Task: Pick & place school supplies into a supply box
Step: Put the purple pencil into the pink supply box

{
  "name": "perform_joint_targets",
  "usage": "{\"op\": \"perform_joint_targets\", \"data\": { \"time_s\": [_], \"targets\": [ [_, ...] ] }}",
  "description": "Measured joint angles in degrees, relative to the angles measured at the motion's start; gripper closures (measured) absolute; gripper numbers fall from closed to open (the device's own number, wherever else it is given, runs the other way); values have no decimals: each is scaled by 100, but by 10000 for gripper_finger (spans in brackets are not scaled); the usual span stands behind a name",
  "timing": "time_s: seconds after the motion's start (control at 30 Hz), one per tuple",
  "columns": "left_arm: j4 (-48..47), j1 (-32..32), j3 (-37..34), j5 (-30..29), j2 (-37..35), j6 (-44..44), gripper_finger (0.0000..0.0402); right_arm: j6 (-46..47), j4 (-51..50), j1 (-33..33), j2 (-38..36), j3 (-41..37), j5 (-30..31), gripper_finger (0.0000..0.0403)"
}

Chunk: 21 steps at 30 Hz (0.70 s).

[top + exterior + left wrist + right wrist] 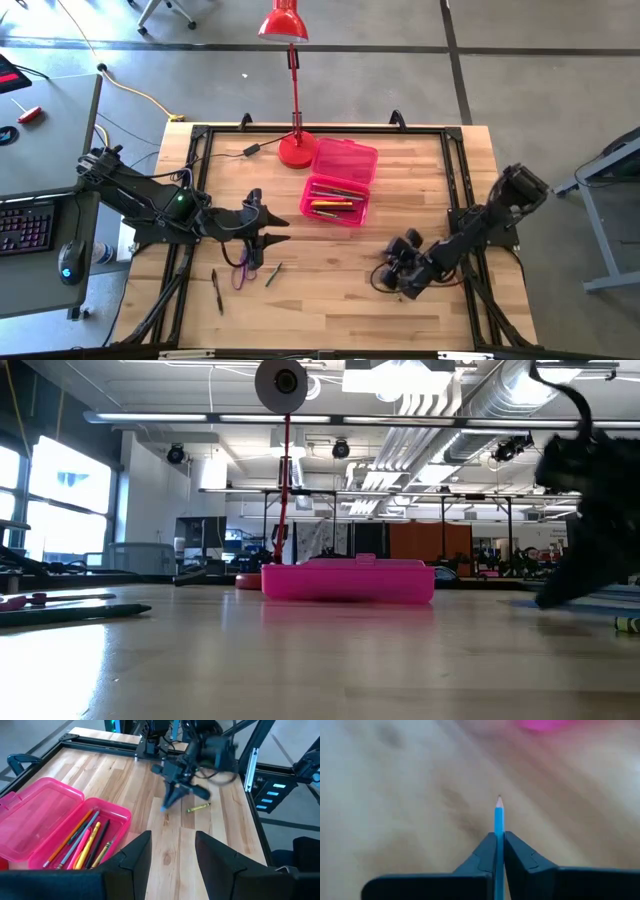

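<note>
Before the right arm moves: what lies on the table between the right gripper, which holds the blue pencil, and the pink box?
Only bare wood, by the high view, between right gripper, blue pencil and pink box.

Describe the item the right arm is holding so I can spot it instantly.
Find the open pink supply box mid-table, then go to the right tool low over the bare wood nearer the right edge. Clamped between its fingers is a blue pencil, point forward; the yellow-green crayon nearby lies loose.

- The pencil case (339,183) lies open mid-desk (330,300), pens (335,200) inside.
- A lamp (296,148) stands just behind it.
- Scissors (243,272) and two pens (217,290) lie left-front.
</note>
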Motion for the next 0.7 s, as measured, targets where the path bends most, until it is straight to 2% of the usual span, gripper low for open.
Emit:
{"op": "perform_joint_targets", "data": {
  "time_s": [0.13, 0.27, 0.33, 0.47, 0.7],
  "targets": [
    [-7, -1, 0, 5, 0, 10, 218, -1506, 1619, -167, -259, -2, 25, 395],
    [-29, 0, 0, -2, 0, 34, 218, -3701, 3185, -584, -508, 4, 238, 400],
    [-28, -2, 0, -28, 0, 34, 218, -4832, 3896, -974, -566, 12, 152, 400],
    [-25, 0, 0, -133, 0, 33, 218, -6333, 4710, -2126, -565, 58, -637, 401],
    [37, 0, 0, -152, 0, 33, 218, -7319, 4414, -4018, -150, 838, -2280, 402]
  ]
}}
